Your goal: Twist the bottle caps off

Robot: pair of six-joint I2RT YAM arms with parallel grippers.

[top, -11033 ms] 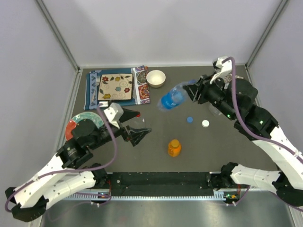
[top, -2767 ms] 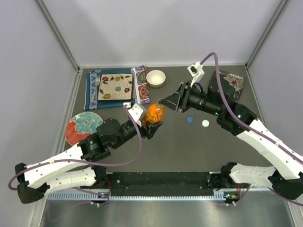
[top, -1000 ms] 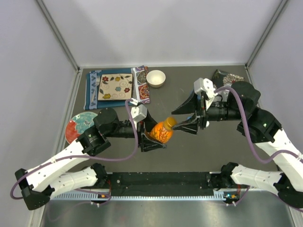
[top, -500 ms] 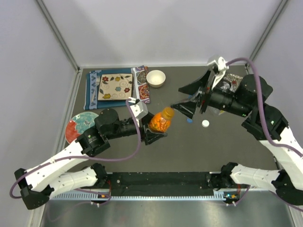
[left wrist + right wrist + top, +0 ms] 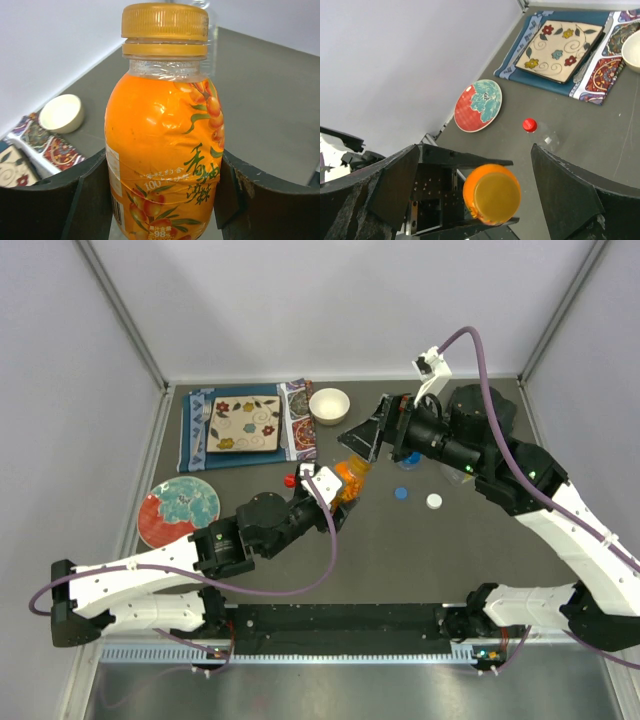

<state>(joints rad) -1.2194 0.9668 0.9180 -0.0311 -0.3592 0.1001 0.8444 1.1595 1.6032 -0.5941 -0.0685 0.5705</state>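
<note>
Our left tool (image 5: 160, 200) clamps the orange bottle (image 5: 160, 145); our right tool (image 5: 485, 192), wide open and empty, faces the orange cap (image 5: 491, 193). Closing off-centre, we might slip off.

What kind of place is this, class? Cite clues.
Probably a robot lab test cell: two arms bolted to a dark table, plain white walls boxing it in, and staged props like the white bowl and red plate.

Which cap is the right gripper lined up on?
The orange cap, on the orange juice bottle clamped in the left gripper, framed between the right gripper's open fingers. The blue cap, white cap and red cap are elsewhere.
</note>
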